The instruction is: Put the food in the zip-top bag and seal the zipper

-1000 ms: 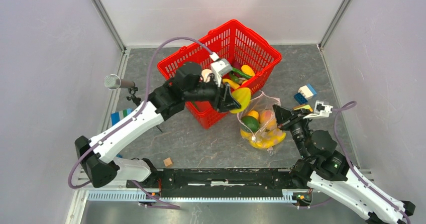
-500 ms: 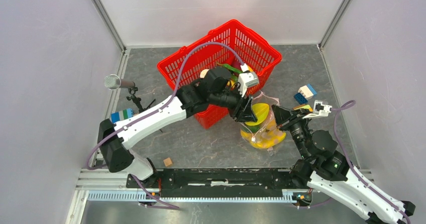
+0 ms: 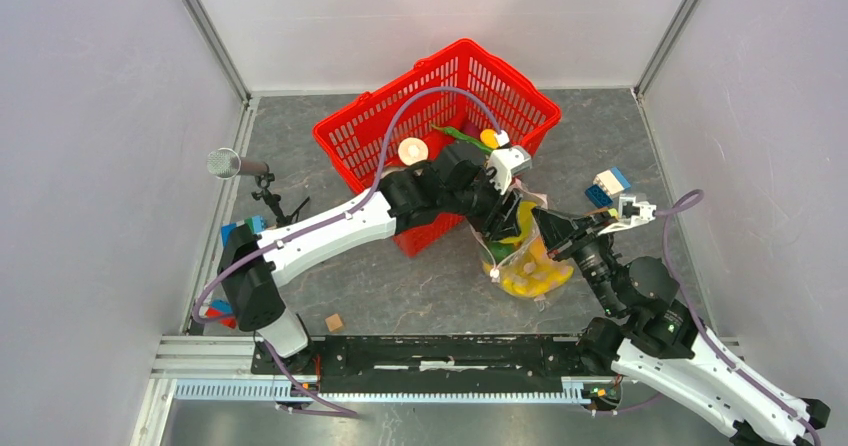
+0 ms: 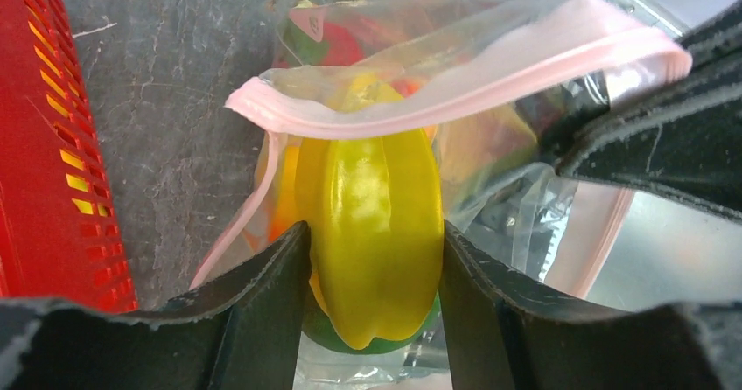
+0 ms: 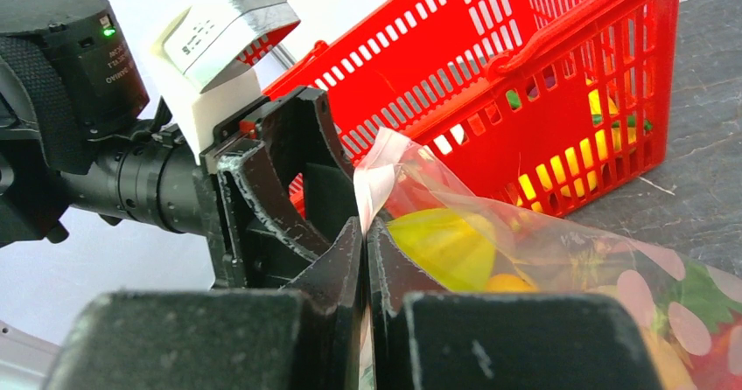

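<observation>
We're right over the left pincer, and it's clamped on a yellow star fruit, one finger pressed to each flank. The star fruit's near end points back at the wrist. Its far end is tucked under the pink zipper, so it sits just inside the mouth of the bag. The mouth gapes wide, with the near lip arching over the star fruit.

Over on the other side, the right pincer is pinched tight on the bag's rim, fingers pressed flat together with the plastic caught between them. From that wrist we see the rim lifted up off the table. The left pincer's black fingers are just behind it.

From above, the bag lies on the table just beside the near corner of the red basket, between the two arms. Yellow food is heaped in its lower end, and we make out red and green pieces through the plastic too. More food is in the basket, including a pale round piece. Some bricks sit to the right, and a small cube lies near the front rail.
</observation>
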